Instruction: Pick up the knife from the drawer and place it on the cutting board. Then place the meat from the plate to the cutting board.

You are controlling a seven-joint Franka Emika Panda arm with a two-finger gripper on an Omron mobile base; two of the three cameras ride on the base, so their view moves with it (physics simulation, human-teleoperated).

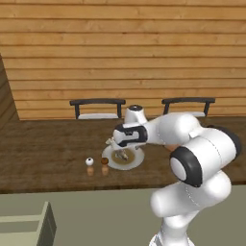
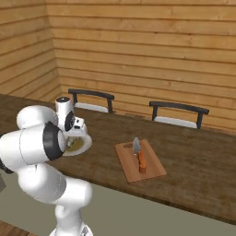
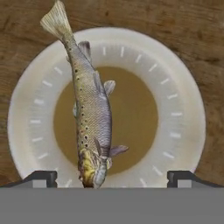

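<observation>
Fish on the plate
The fish [image 3: 91, 116] lies on the plate [image 3: 183, 109]. The gripper [image 3: 112, 179] hangs above, fingers wide open, holding nothing. The knife [image 2: 139, 154] rests on the cutting board [image 2: 125, 163].

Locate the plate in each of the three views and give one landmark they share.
Left base view: plate lower centre, under the tool.
Right base view: plate left of centre, partly behind the arm.
Hand view: plate fills the centre.
Shared landmark: the meat lying on it.

Arm bent fwd, wrist pointing down; gripper [image 3: 112, 178] jaws wide apart, fingertips [image 3: 41, 177] at frame bottom.
</observation>
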